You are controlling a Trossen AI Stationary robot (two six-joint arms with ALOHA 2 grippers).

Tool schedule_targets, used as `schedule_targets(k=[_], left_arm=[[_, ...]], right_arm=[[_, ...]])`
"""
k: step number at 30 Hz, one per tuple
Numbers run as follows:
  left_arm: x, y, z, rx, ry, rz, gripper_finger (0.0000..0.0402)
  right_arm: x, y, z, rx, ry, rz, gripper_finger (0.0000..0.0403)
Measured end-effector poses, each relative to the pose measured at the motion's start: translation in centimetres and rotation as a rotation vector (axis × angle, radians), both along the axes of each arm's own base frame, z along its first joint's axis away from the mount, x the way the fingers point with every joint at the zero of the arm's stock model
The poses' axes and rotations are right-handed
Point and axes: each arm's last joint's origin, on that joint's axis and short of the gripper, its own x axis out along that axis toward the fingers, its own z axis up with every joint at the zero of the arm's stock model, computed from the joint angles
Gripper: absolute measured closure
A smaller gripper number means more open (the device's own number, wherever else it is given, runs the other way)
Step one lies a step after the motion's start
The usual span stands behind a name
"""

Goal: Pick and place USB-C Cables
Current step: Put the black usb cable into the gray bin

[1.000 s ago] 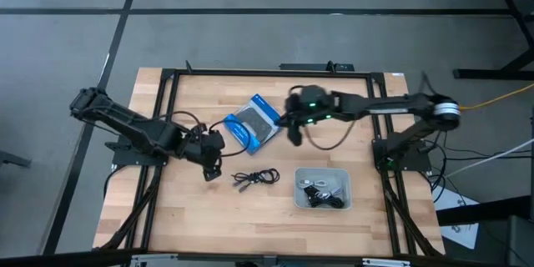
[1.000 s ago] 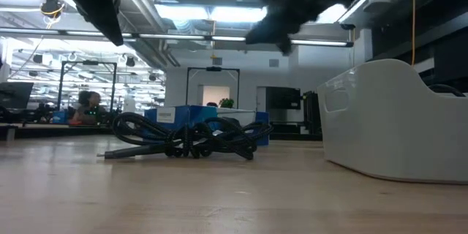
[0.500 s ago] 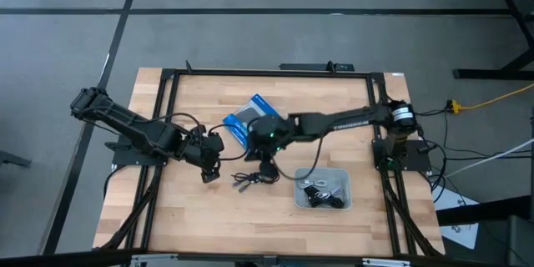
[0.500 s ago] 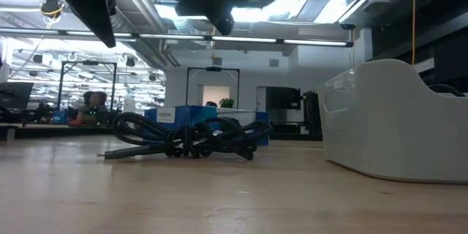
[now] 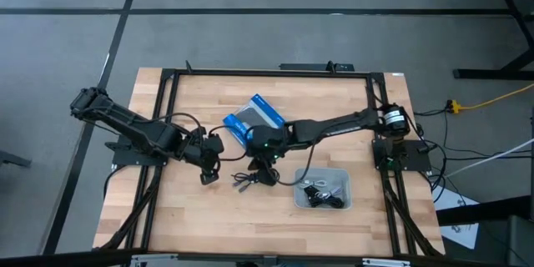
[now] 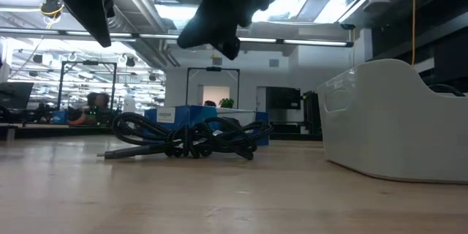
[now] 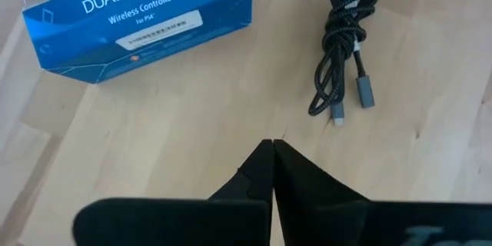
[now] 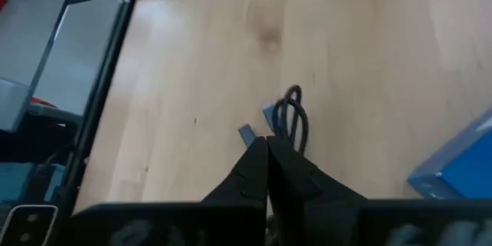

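A black USB-C cable bundle point(image 5: 254, 178) lies loose on the wooden table, showing in the low view as a dark coil point(image 6: 183, 137) and in the left wrist view with its metal plugs point(image 7: 344, 42). My right gripper point(image 5: 261, 165) hangs above it with its fingers shut point(image 8: 267, 142). The low view shows the right gripper point(image 6: 223, 44) well clear of the coil. More cables point(image 5: 323, 197), black and whitish, lie in the white tray point(image 5: 300, 175). My left gripper point(image 5: 209, 172) waits to the left of the bundle, shut point(image 7: 271, 152).
A blue-and-black controller box point(image 5: 253, 123) lies flat just beyond the bundle and shows in the left wrist view point(image 7: 138, 23). The white tray's wall point(image 6: 395, 124) rises at the right. A black metal frame point(image 5: 167, 117) runs around the table's edges.
My right arm has swung from beside the blue box toward the table's left and near edge and come down, so its shut gripper now hangs over the loose cable bundle. The bundle has not moved.
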Motion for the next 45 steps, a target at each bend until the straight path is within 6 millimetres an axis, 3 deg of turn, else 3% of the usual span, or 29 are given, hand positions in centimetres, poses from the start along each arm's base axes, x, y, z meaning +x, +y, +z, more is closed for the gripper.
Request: schedule_targets(k=[9, 19, 26, 32, 36, 41, 45], left_arm=[[0.0, 0.0, 0.0, -0.002, -0.004, 0.0, 0.0401], [0.0, 0.0, 0.0, -0.003, -0.004, 0.0, 0.0401], [0.1, -0.1, 0.0, -0.021, -0.001, -0.007, 0.0401], [-0.1, 0.0, 0.2, 0.008, 0.0, -0.044, 0.0401], [-1.8, 0.1, 2.0, 0.052, -0.103, -0.067, 0.0401], [-4.0, 0.3, 4.7, 0.1, -0.313, -0.064, 0.0401], [-4.7, 0.1, 5.6, 0.114, -0.389, -0.093, 0.0401]], right_arm=[[0.0, 0.3, -0.4, -0.038, 0.0, 0.045, 0.0395], [-0.4, 2.5, -0.5, -0.081, -0.008, 0.119, 0.0389], [-0.5, 3.0, -0.5, -0.09, -0.013, 0.139, 0.0308], [-0.1, 3.2, -1.9, -0.105, 0.005, 0.154, 0.0224], [0.0, 3.2, -2.2, -0.108, 0.018, 0.154, 0.0198], [0.1, 2.9, -3.0, -0.182, 0.04, 0.1, 0.0198], [0.1, 2.7, -3.9, -0.249, 0.073, 0.075, 0.0201]])
